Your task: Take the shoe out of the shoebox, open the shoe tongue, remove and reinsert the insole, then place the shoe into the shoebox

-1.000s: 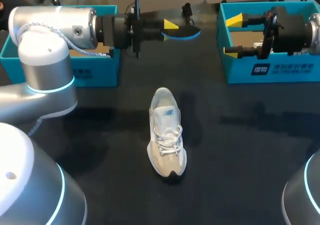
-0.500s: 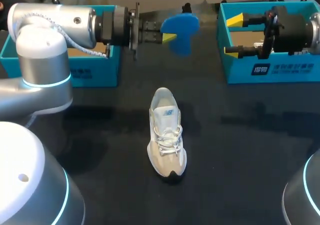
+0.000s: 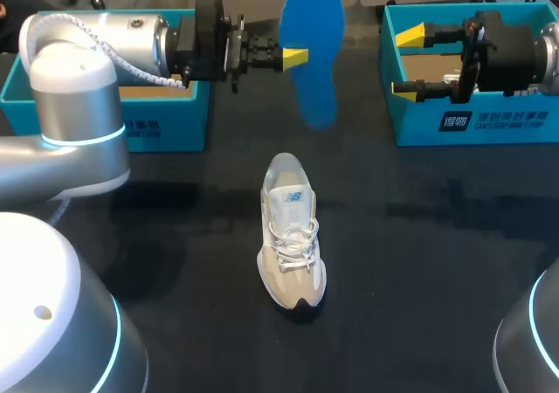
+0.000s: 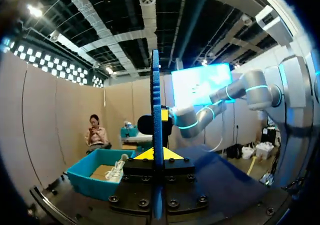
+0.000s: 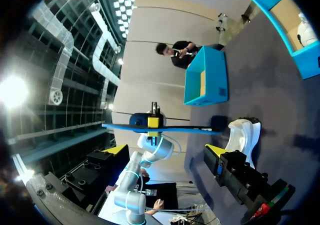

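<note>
The white and beige shoe (image 3: 293, 231) lies on the black table (image 3: 419, 262), toe toward the near edge. Behind it, above the table, the blue insole (image 3: 314, 52) is held up by my left gripper (image 3: 294, 58), which is shut on one long edge, the broad face showing from above. The left wrist view has the insole (image 4: 156, 110) edge-on between the yellow tips (image 4: 156, 155). My right gripper (image 3: 403, 63) stands open and empty over the right blue box (image 3: 472, 118). The right wrist view shows its spread fingers (image 5: 116, 149), with the insole (image 5: 160, 129) and the shoe (image 5: 245, 135) ahead.
A second blue box (image 3: 166, 127) sits at the back left behind my left arm. The left wrist view shows a blue box (image 4: 87, 180) holding another white shoe (image 4: 116, 169). Open black tabletop surrounds the shoe on all sides.
My left wrist has rolled, turning the insole from nearly edge-on to broad face toward the head camera and long end toward the shoe. The right arm and the shoe have not moved.
</note>
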You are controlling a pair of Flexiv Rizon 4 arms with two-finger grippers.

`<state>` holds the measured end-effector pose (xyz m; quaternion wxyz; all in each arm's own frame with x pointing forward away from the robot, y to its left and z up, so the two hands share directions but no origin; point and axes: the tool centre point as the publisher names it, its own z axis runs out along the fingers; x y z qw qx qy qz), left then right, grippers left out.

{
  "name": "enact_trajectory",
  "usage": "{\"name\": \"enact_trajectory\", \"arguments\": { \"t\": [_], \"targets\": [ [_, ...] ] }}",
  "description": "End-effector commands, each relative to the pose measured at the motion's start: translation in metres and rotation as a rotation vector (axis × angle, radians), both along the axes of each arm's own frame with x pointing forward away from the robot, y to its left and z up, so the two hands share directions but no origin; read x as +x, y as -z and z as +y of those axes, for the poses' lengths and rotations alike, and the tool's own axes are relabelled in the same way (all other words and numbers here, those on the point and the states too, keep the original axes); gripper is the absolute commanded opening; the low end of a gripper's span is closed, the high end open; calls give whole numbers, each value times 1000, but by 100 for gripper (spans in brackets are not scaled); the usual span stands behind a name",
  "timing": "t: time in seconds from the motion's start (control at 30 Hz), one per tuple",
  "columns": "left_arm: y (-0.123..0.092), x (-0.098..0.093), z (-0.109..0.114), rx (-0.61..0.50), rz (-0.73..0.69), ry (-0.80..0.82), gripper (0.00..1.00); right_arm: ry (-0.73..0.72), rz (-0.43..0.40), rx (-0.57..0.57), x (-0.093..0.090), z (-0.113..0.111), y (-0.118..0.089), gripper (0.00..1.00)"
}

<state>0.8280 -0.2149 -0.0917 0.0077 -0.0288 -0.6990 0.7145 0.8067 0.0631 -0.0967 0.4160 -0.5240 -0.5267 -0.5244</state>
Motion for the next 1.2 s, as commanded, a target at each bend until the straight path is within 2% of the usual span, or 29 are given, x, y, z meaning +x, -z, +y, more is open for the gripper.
{"name": "enact_trajectory", "arguments": {
  "t": [0.03,0.17,0.43,0.63,0.93,1.03,1.2],
  "targets": [
    [-5,2,0,32,744,-21,0,1,1,-1,0,1,0,100],
    [-10,7,3,85,952,-35,0,1,1,-1,0,1,0,100],
    [-5,10,7,163,1289,-28,0,1,1,-1,0,1,0,100],
    [3,11,8,219,1434,-19,0,1,1,-1,0,1,0,100],
    [21,14,2,231,1657,3,0,1,1,-1,0,1,0,100],
    [25,14,-1,209,1729,40,0,-8,41,-52,-1,5,-3,100],
    [30,11,-6,187,1765,93,0,46,24,-104,-4,13,-5,100]
  ]
}}
